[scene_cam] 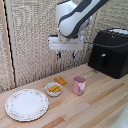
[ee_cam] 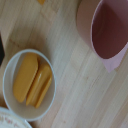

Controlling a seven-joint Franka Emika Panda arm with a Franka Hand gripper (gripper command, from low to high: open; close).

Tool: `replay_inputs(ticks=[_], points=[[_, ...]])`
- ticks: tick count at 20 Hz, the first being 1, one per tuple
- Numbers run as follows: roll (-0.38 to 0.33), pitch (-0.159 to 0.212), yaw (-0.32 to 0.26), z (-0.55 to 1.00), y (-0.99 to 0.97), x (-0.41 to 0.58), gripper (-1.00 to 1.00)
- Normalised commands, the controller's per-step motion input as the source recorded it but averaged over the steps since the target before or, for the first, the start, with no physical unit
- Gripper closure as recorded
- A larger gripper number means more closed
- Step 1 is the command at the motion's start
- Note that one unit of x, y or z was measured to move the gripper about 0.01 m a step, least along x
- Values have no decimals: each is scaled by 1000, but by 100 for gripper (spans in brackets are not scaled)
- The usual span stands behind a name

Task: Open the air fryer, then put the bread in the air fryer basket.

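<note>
We see the gripper (scene_cam: pixel 66 54) hanging in the air above the wooden table (scene_cam: pixel 100 102), its two blue-tipped fingers (scene_cam: pixel 58 55) pointing down and standing apart with nothing between them.

The bread (scene_cam: pixel 60 80) lies flat on the table below the gripper, well apart from the fingertips. In the wrist view only a small orange sliver at the frame edge may be that piece; we cannot tell for sure.

Just beside the bread, also below the gripper, sits a small white bowl (ee_cam: pixel 7 80) holding yellow sticks (ee_cam: pixel 31 82). A pink cup (scene_cam: pixel 79 85) stands upright near the bowl, toward the exterior view's right of it; the wrist view shows its open mouth (ee_cam: pixel 107 31).

The air fryer (scene_cam: pixel 111 52) stands on the table well off to the exterior view's right of the gripper, at about the height of the fingertips. The air fryer handle (scene_cam: pixel 103 61) juts from its front panel, and the air fryer basket (scene_cam: pixel 102 64) sits pushed in, closed.

A patterned plate (scene_cam: pixel 27 104) rests below the gripper toward the exterior view's left, near the bowl.
</note>
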Motion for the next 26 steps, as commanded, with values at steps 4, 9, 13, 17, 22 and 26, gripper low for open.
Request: replay_inputs(ticks=[4,9,13,17,22,26], points=[[-375,-135,-107,-4,-134,0,-100],[-375,-161,-88,0,-134,0,-100],[-373,-181,-78,0,-151,9,-100],[-323,-167,-96,0,-375,117,-100],[-212,-173,-102,-46,-561,49,-100],[-79,-132,-47,-114,-626,4,-100]])
